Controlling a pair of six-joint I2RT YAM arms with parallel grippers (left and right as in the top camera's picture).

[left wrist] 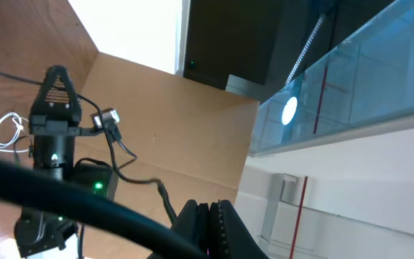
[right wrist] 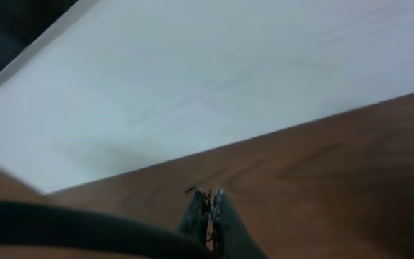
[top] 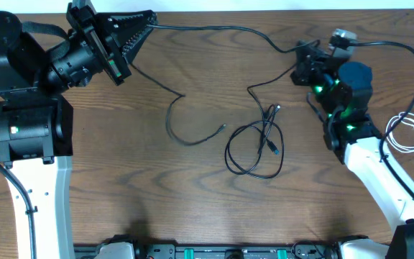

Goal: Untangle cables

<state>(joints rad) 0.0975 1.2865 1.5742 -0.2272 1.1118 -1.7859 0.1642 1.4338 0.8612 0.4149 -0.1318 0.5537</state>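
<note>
My left gripper (top: pixel 149 20) (left wrist: pixel 208 205) hangs at the far left of the table, jaws shut on a thin black cable (top: pixel 221 29) (left wrist: pixel 165 198). That cable stretches across to my right gripper (top: pixel 298 50) (right wrist: pixel 209 193), which is shut with a short cable end (right wrist: pixel 191 190) sticking out at its tips. Another black strand (top: pixel 175 115) trails from under the left gripper to a plug mid-table. A looped black cable (top: pixel 254 147) lies at centre, one strand rising toward the right gripper. A white cable (top: pixel 408 133) (left wrist: pixel 6 133) lies coiled at the right edge.
Black cable close to the lens crosses both wrist views (left wrist: pixel 85 208) (right wrist: pixel 49 223). The right arm (left wrist: pixel 56 115) shows in the left wrist view. The far table edge (right wrist: pixel 214 155) lies just beyond the right gripper. The left arm's base (top: pixel 27 129) stands at the left.
</note>
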